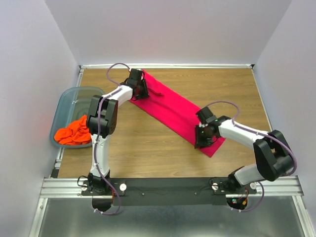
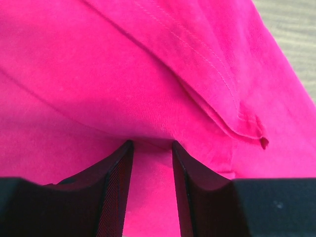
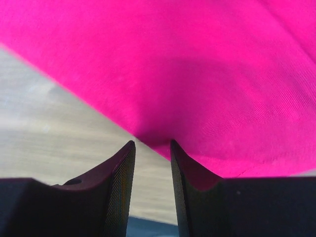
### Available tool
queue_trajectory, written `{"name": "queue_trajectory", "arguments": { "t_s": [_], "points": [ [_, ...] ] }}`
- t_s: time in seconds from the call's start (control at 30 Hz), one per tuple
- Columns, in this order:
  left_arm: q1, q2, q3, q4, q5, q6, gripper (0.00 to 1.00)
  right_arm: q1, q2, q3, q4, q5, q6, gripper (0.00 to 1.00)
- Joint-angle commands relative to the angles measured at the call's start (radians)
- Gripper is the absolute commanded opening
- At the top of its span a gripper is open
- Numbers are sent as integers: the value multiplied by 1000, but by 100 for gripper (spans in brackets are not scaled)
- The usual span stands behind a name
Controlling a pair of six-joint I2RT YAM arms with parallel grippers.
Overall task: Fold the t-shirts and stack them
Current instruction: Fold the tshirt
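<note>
My left gripper (image 2: 152, 144) and right gripper (image 3: 152, 144) each pinch a thin pucker of the magenta t-shirt (image 1: 170, 108) stretched between them, so a slipping bite could skew the fold, with the orange t-shirt (image 1: 73, 132) crumpled in the bin (image 1: 79, 98) left of my left gripper

The left arm (image 1: 100, 148) and right arm (image 1: 237, 131) share white tubular links, chunky black joints, a thin lilac cable (image 1: 117, 63) looping alongside, and black wedge-shaped fingers (image 2: 116, 187) with finely ribbed inner faces.
</note>
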Motion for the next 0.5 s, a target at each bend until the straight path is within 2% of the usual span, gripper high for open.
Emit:
{"name": "queue_trajectory", "arguments": {
  "t_s": [0.0, 0.13, 0.17, 0.33, 0.47],
  "points": [
    [9, 76, 56, -60, -23, 50, 47, 207, 101, -79, -29, -113, 76, 43],
    [11, 166, 182, -112, 2, 93, 50, 393, 190, 47, -24, -223, 95, 43],
    [8, 180, 235, -123, 10, 98, 50, 446, 222, 129, -26, -231, 71, 43],
    [1, 218, 317, -143, 17, 136, 55, 574, 490, 361, -26, -312, 3, 43],
    [-19, 228, 320, -141, 30, 171, 57, 642, 619, 496, -26, -354, -52, 43]
  ]
}}
